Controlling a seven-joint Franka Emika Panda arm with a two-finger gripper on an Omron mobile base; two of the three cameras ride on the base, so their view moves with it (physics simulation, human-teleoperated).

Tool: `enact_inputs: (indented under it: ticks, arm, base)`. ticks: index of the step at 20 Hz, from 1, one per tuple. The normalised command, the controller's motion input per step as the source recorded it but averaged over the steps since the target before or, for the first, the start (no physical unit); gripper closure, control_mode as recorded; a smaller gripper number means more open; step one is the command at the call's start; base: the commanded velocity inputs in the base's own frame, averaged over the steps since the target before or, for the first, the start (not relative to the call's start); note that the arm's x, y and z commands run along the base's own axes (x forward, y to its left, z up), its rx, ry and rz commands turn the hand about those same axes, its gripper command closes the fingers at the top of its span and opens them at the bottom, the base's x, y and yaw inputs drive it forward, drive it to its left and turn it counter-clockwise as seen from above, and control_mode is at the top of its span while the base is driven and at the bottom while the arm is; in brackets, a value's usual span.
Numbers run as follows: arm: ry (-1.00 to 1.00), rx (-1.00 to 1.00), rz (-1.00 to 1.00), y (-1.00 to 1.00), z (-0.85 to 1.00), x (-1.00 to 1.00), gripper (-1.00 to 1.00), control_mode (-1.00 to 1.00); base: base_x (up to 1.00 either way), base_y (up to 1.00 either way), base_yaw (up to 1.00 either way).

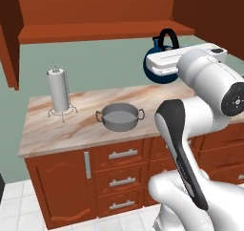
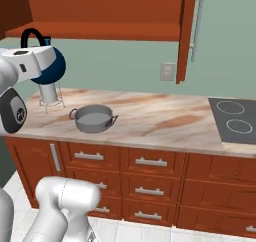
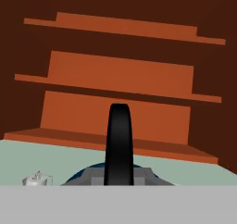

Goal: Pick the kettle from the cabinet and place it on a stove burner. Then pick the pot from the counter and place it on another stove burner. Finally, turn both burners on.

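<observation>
My gripper (image 3: 119, 176) is shut on the black arched handle of the dark-blue kettle (image 1: 159, 78), which hangs in the air below and in front of the cabinet shelf (image 1: 95, 32), above the counter (image 1: 57, 130). From the right, the kettle (image 2: 54, 71) shows just behind my white hand. In the hand view its handle rises between my fingertips, with a bit of the blue kettle body (image 3: 81, 177) below. The grey pot (image 1: 120, 116) sits on the counter, lower and to the left of the kettle; the pot (image 2: 93, 118) is lidless. Two burners (image 2: 230, 107) lie far right on the dark cooktop.
A white paper-towel roll (image 1: 58, 90) stands on a wire holder at the counter's back left. An open cabinet door (image 2: 186, 31) hangs between the kettle and the cooktop (image 2: 220, 131). Drawers with silver handles (image 2: 150, 162) run below the counter.
</observation>
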Motion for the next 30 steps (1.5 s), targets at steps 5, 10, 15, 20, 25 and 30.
enact_inputs:
  ticks: [5, 10, 15, 20, 25, 30]
  arm:
    - [0.00, 0.00, 0.00, 0.00, 0.00, 0.00, 1.00, 1.00]
    - [0.00, 0.00, 0.00, 0.00, 0.00, 0.00, 1.00, 1.00]
    - [0.00, 0.00, 0.00, 0.00, 0.00, 0.00, 1.00, 1.00]
    - [0.00, 0.00, 0.00, 0.00, 0.00, 0.00, 1.00, 1.00]
    - [0.00, 0.00, 0.00, 0.00, 0.00, 0.00, 1.00, 1.00]
    - [0.00, 0.00, 0.00, 0.00, 0.00, 0.00, 1.00, 1.00]
  base:
    - [-0.46, -0.44, -0.06]
    - [-0.39, -0.45, -0.06]
    - [-0.30, -0.43, -0.04]
    - [-0.28, -0.45, -0.03]
    - [-0.27, -0.46, -0.02]
    - [-0.31, -0.49, -0.03]
